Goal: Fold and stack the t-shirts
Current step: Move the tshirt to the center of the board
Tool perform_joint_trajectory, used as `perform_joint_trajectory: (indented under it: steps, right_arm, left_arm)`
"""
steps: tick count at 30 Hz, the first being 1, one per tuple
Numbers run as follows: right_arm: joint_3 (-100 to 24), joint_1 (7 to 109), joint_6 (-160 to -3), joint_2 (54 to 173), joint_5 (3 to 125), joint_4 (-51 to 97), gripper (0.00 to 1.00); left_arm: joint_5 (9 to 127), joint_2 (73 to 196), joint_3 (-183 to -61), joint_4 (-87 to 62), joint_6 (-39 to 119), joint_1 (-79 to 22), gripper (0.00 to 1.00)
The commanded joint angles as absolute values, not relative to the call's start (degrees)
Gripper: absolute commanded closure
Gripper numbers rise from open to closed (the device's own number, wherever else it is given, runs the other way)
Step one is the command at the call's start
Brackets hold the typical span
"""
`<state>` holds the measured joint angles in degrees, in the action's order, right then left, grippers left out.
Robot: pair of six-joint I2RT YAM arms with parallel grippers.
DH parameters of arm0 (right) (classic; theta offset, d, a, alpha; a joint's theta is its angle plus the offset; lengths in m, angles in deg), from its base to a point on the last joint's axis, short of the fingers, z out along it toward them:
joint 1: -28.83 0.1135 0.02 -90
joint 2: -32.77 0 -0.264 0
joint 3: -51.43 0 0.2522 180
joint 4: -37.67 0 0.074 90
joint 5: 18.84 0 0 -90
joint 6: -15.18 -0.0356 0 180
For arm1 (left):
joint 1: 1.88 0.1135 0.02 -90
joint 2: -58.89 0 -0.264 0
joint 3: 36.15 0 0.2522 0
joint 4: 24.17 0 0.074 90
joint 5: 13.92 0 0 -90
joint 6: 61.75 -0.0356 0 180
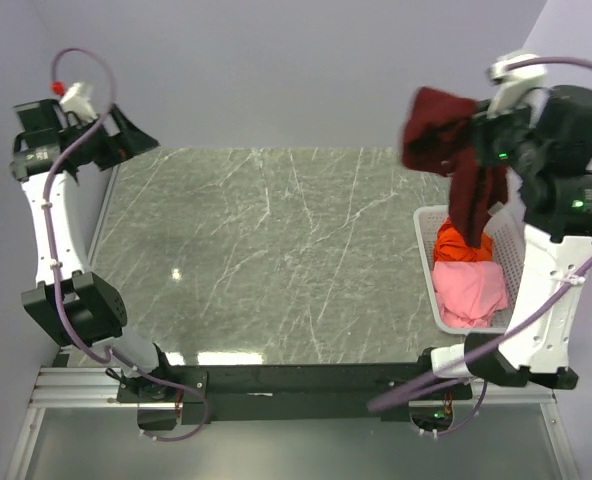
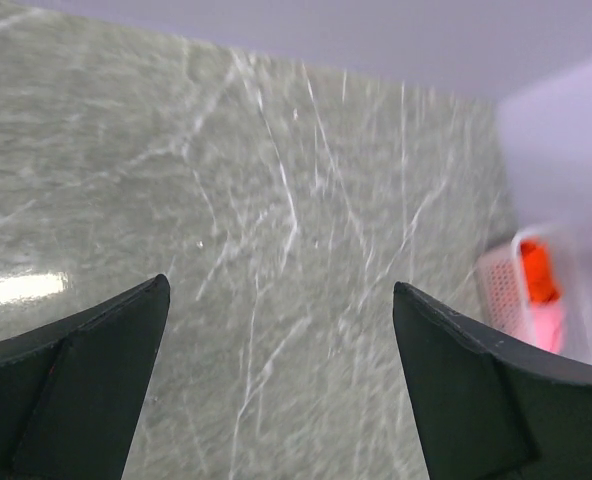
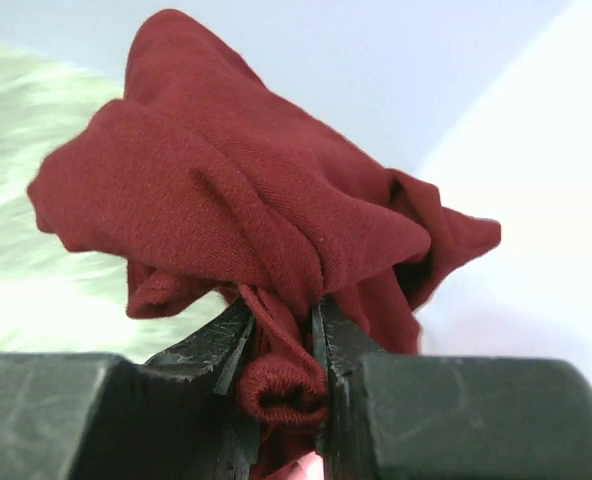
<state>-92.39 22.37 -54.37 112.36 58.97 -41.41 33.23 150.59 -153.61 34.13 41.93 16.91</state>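
Note:
My right gripper [image 1: 476,125] is shut on the dark maroon t-shirt [image 1: 444,135], held high above the basket; the cloth bunches over the fingers and hangs down in a strip toward it. In the right wrist view the maroon t-shirt [image 3: 246,200] is pinched between the jaws of my right gripper [image 3: 281,325]. An orange t-shirt [image 1: 463,246] and a pink t-shirt [image 1: 469,290] lie in the white basket [image 1: 428,262]. My left gripper [image 1: 136,135] is open at the table's far left, nothing between its fingers [image 2: 86,370].
The grey marble table [image 1: 266,250] spans the middle. The white basket stands at its right edge, also seen small at right in the left wrist view as the basket [image 2: 498,290]. A wall runs along the back.

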Motion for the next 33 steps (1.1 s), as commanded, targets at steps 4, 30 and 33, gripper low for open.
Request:
perform_joint_trajectory:
  steps: [4, 30, 33]
  right_arm:
    - [-81.9, 43.1, -49.7, 112.5, 59.3, -24.4, 1.00]
    - [-67.5, 44.2, -55.7, 149.4, 51.7, -29.1, 0.12]
    - [-69.5, 44.2, -57.1, 153.3, 52.4, -27.9, 0.15]
  left_arm:
    - [25.4, 149.3, -150.2, 27.3, 48.6, 22.0, 0.01]
    - [46.2, 149.0, -115.5, 24.1, 16.6, -9.8, 0.17]
    - [47.7, 153.3, -115.1, 20.9, 18.8, -12.8, 0.21]
